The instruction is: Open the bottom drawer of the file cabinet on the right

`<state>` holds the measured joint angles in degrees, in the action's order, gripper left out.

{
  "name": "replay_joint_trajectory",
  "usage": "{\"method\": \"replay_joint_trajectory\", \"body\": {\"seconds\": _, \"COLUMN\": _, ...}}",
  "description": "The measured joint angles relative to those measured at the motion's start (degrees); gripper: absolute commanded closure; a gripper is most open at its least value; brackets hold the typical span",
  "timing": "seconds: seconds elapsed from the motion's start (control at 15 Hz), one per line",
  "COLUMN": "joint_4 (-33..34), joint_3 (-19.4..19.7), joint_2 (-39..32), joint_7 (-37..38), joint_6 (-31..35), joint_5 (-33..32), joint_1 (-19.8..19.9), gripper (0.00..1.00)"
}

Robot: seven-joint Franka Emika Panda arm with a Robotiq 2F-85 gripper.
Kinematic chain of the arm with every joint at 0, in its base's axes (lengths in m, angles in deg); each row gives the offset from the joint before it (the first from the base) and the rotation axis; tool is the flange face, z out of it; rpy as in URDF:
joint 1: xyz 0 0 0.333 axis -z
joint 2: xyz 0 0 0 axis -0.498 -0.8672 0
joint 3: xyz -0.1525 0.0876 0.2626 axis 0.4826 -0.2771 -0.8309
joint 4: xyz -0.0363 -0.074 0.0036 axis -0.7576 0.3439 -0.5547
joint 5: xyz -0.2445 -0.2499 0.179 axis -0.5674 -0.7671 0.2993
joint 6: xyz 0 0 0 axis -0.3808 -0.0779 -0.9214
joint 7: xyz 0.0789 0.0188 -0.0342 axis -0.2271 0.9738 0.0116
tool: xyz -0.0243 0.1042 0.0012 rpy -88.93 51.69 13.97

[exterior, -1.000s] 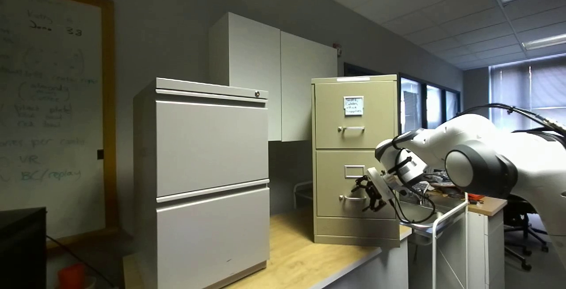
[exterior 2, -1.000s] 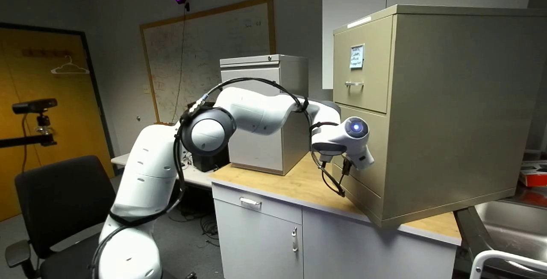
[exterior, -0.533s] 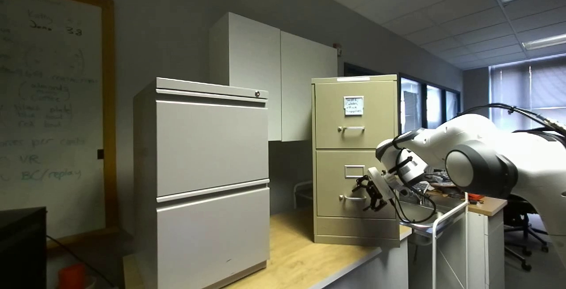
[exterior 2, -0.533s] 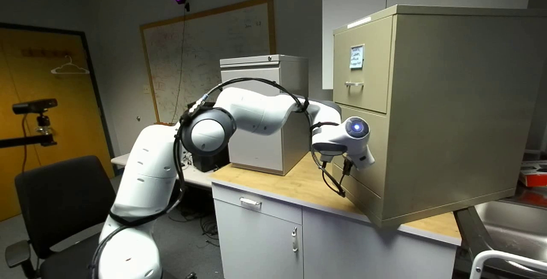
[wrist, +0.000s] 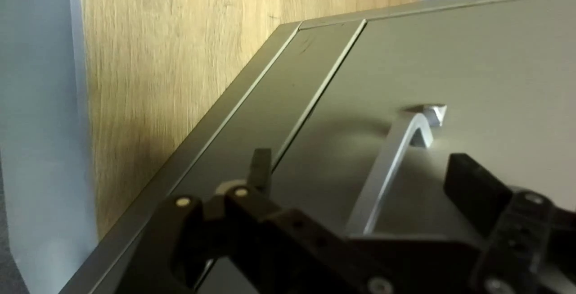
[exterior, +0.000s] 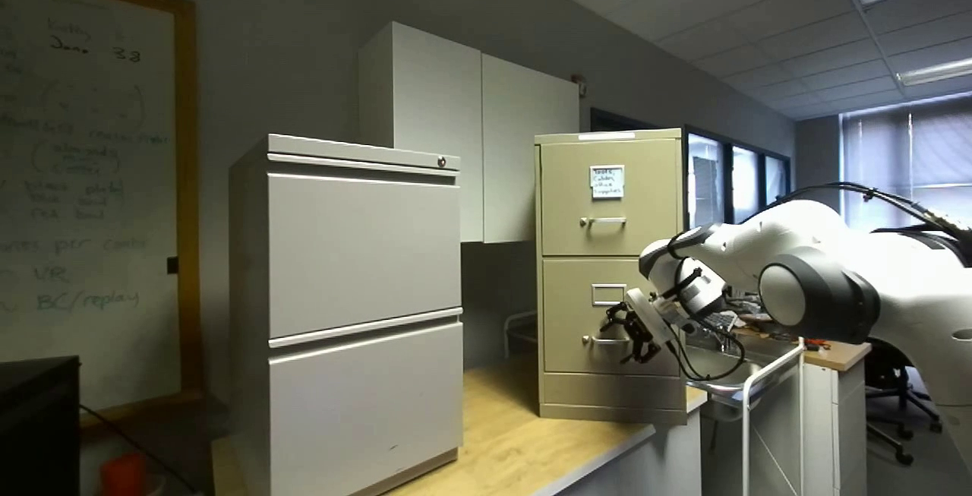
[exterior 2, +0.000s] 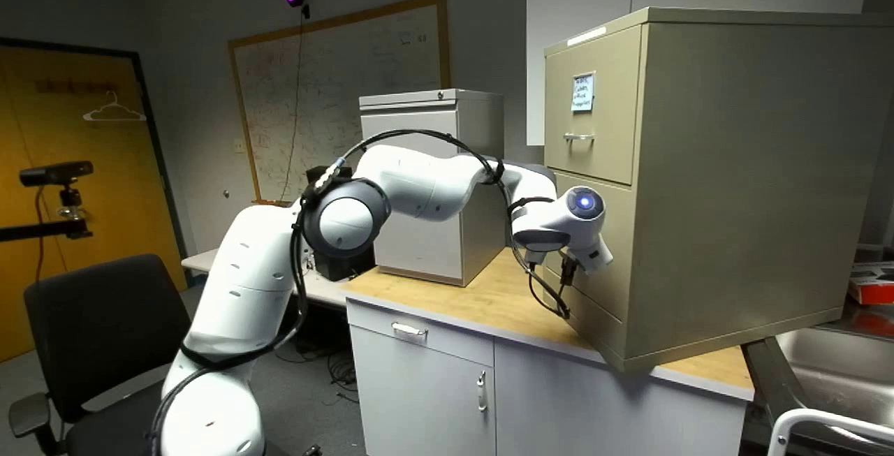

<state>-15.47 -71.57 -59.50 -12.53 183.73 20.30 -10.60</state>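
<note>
I just saw the arm's elbow point(exterior 2: 346, 224) dip slightly, the fingers point(wrist: 477, 195) barely shifting; they stand parted, gripping nothing, the bar handle point(wrist: 386, 172) showing between them. Just beyond, the bottom drawer point(exterior: 573, 310) of the tan file cabinet point(exterior 2: 740, 184) remains closed; the pull, I'd judge, hasn't begun.

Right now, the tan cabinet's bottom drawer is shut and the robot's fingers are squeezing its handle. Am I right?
Not the squeezing: in the wrist view, the fingers stand apart, with gaps on both sides of the handle. The bottom drawer is shut, as you said.
</note>
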Motion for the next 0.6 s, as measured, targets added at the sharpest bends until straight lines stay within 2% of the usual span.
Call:
{"method": "replay_joint_trajectory", "body": {"seconds": 0.07, "joint_4": 0.8, "joint_3": -0.1, "joint_2": -0.7, "joint_7": 0.0, "joint_6": -0.5, "joint_5": -1.0, "joint_1": -0.1, "gripper": 0.0}}
{"method": "replay_joint_trajectory", "body": {"seconds": 0.13, "joint_4": 1.7, "joint_3": -0.3, "joint_2": -1.4, "joint_7": 0.0, "joint_6": -0.8, "joint_5": -1.9, "joint_1": -0.1, "gripper": 0.25}}
{"method": "replay_joint_trajectory", "body": {"seconds": 0.27, "joint_4": 3.3, "joint_3": -0.6, "joint_2": -2.8, "joint_7": 0.0, "joint_6": -1.6, "joint_5": -3.2, "joint_1": -0.2, "gripper": 0.31}}
{"method": "replay_joint_trajectory", "body": {"seconds": 0.47, "joint_4": 5.1, "joint_3": -0.7, "joint_2": -3.1, "joint_7": 0.0, "joint_6": -2.7, "joint_5": -4.2, "joint_1": 0.1, "gripper": 0.56}}
{"method": "replay_joint_trajectory", "body": {"seconds": 0.6, "joint_4": 5.9, "joint_3": -0.7, "joint_2": -3.2, "joint_7": 0.0, "joint_6": -2.8, "joint_5": -4.3, "joint_1": 0.1, "gripper": 0.69}}
